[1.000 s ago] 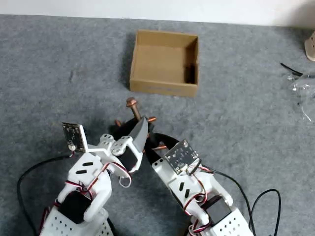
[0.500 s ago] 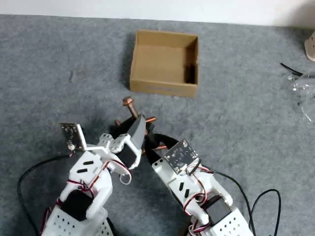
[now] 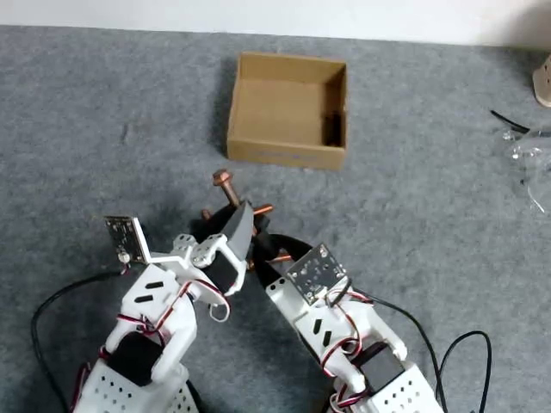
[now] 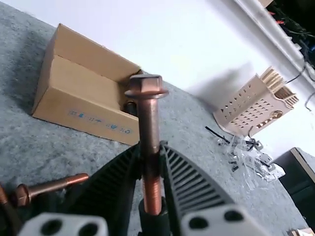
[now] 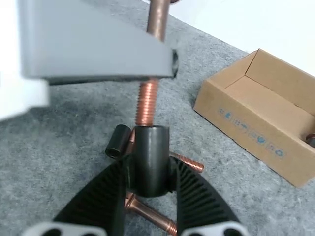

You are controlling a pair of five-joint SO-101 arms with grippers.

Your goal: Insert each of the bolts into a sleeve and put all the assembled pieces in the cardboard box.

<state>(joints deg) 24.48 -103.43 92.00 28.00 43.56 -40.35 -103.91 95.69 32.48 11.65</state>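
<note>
My left gripper [image 4: 150,146] is shut on a copper bolt [image 4: 149,123], held head up above the carpet in front of the cardboard box [image 3: 288,155]. My right gripper [image 5: 150,167] is shut on an upright black sleeve [image 5: 150,157]. The bolt's threaded end [image 5: 146,105] sits at the sleeve's open top, not yet in it. In the high view the bolt head [image 3: 223,179] sticks out past the left gripper [image 3: 239,225], with the right gripper [image 3: 271,251] close beside it. A dark piece [image 3: 331,129] lies in the box's right corner.
Loose bolts [image 5: 147,214] [image 5: 187,162] and another black sleeve [image 5: 116,141] lie on the carpet under the grippers. A further bolt [image 4: 47,187] lies near the left gripper. Plastic bits and black ties [image 3: 525,146] and a beige perforated holder [image 4: 256,105] sit far right.
The left gripper and its bolt have shifted slightly to the left and tilted a little. The right arm has kept still.
</note>
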